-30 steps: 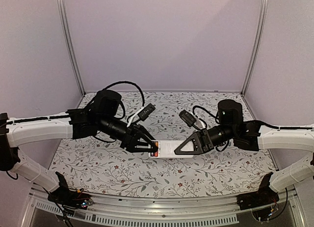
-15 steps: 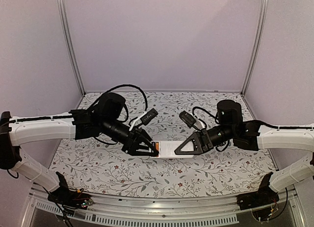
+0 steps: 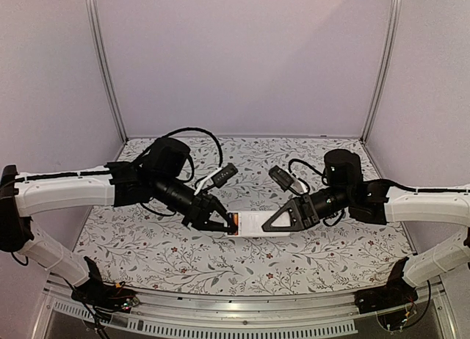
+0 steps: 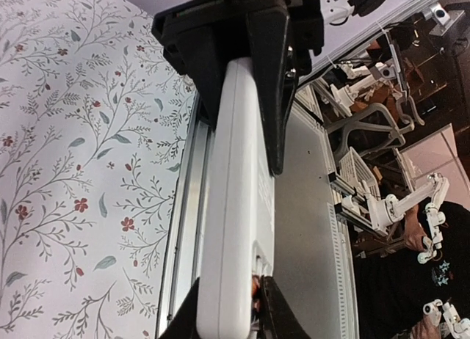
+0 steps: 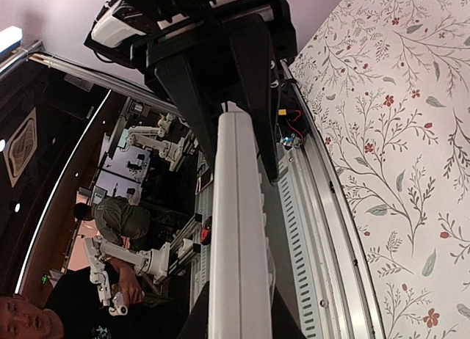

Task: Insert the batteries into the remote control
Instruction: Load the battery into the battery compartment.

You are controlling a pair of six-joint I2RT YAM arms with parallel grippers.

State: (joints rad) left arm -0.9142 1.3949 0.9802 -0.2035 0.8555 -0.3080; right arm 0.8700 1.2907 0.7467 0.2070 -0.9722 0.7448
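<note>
The remote control is held level above the table between both arms, white back showing. My right gripper is shut on its right end; in the right wrist view the remote runs edge-on out from between my jaws. My left gripper is closed round its left end. In the left wrist view the jaws straddle the remote, with the orange battery pinched between one finger and the open compartment. The orange battery also shows in the top view. The dark battery is hidden.
The floral tablecloth lies under both arms. A metal rail runs along the near table edge. Both arm bases stand at the near corners, with purple walls on three sides.
The left arm has shifted slightly right and its gripper has settled closer on the remote's left end. The right arm and the remote have barely moved.
</note>
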